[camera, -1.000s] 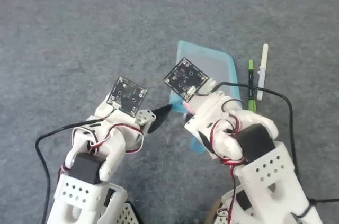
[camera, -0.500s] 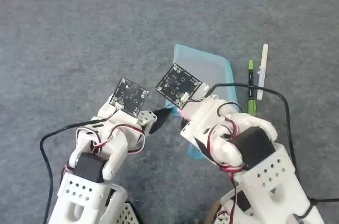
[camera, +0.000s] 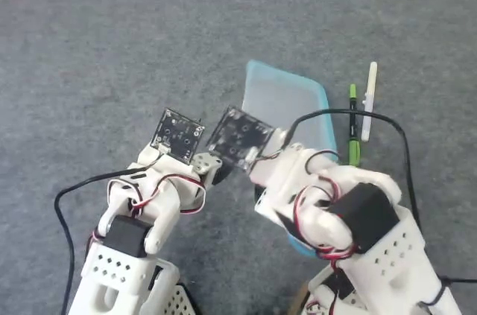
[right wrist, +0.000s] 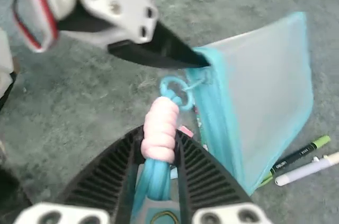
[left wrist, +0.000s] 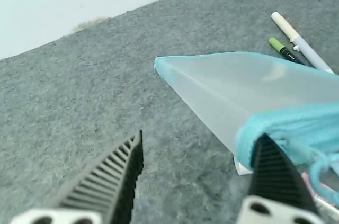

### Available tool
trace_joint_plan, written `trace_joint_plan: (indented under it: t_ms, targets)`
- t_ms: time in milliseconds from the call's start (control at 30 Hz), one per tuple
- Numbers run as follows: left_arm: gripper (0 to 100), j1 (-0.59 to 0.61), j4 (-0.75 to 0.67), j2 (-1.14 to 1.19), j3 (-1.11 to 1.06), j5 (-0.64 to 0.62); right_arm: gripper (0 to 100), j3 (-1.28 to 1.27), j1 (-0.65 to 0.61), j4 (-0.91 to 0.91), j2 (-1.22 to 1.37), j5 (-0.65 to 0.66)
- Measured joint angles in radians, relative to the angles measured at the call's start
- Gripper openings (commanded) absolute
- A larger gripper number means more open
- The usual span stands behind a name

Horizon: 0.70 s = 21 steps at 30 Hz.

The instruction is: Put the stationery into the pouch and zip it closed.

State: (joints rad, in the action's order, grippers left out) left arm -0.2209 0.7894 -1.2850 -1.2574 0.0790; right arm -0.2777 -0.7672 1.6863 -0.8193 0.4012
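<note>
Two items, the green pen (camera: 352, 125) and the white pen (camera: 368, 99), lie side by side on the grey worktop (camera: 112, 54) just beside the pouch (camera: 287, 103), outside it. That's the high view, w/ my L arm (camera: 149, 203) and R arm (camera: 335, 203) crowded at the pouch's near corner. Main risk as I read it: run the zip shut now and both pens are locked out.

Left wrist view: the L claw (left wrist: 201, 142) gapes wide, holding nothing. One jaw touches the teal zip corner of the pouch, the other sits well off over bare worktop. W/o a proper pinch on that corner, the pouch prob. slides along w/ any tug instead of the slider running. The frosted wall hides the contents; I can't tell what's inside.

Right wrist view: the R claw (right wrist: 159, 139) is clamped on the pink charm (right wrist: 159, 121) of the zip pull, w/ the teal cord (right wrist: 151, 176) running down between its jaws. The L claw's black tip touches the pouch corner. The charm looks soft, so a hard pull could slip it from the jaws or drag the pouch into the pens. A pink scrap (right wrist: 185, 130) shows by the zip line; whether it's in the pouch or under it, can't say.
</note>
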Motion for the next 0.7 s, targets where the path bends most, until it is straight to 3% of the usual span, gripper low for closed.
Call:
trace_joint_plan:
  t_ms: [267, 700]
  targets:
    - [31, -0.006, -0.003, -0.008, 0.0, -0.044, 0.6, 0.091, -0.015, 0.069, 0.015, 0.009]
    - [31, -0.044, -0.069, -0.005, -0.035, -0.069, 0.6, 0.028, -0.063, 0.069, 0.029, 0.009]
